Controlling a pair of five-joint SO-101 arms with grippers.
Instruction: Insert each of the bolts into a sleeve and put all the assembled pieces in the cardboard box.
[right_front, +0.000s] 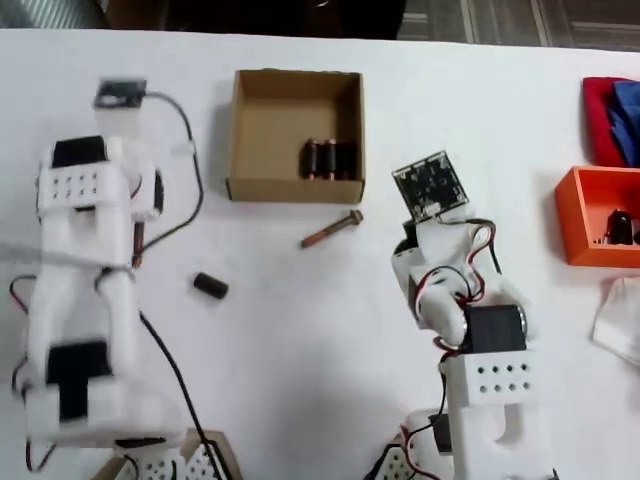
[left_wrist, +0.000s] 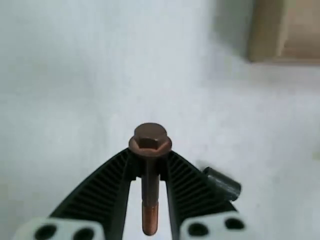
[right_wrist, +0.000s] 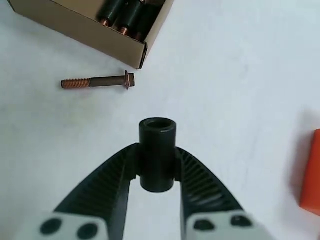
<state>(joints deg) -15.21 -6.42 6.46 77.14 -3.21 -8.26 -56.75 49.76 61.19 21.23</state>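
My left pincer (left_wrist: 150, 159) is closed on a bolt (left_wrist: 150, 142), gripping the shank just under the head. My right pincer (right_wrist: 157, 156) is clamped round a sleeve (right_wrist: 157, 134), bore facing outward. Both look stiff, light and smooth, so I'd expect them to swivel. A spare sleeve (left_wrist: 222, 182) lies just beside the left pincer. A spare bolt (right_wrist: 97, 82) and the cardboard box (right_wrist: 75, 25) lie beyond the right one, with bare table (right_wrist: 240, 75) around it.
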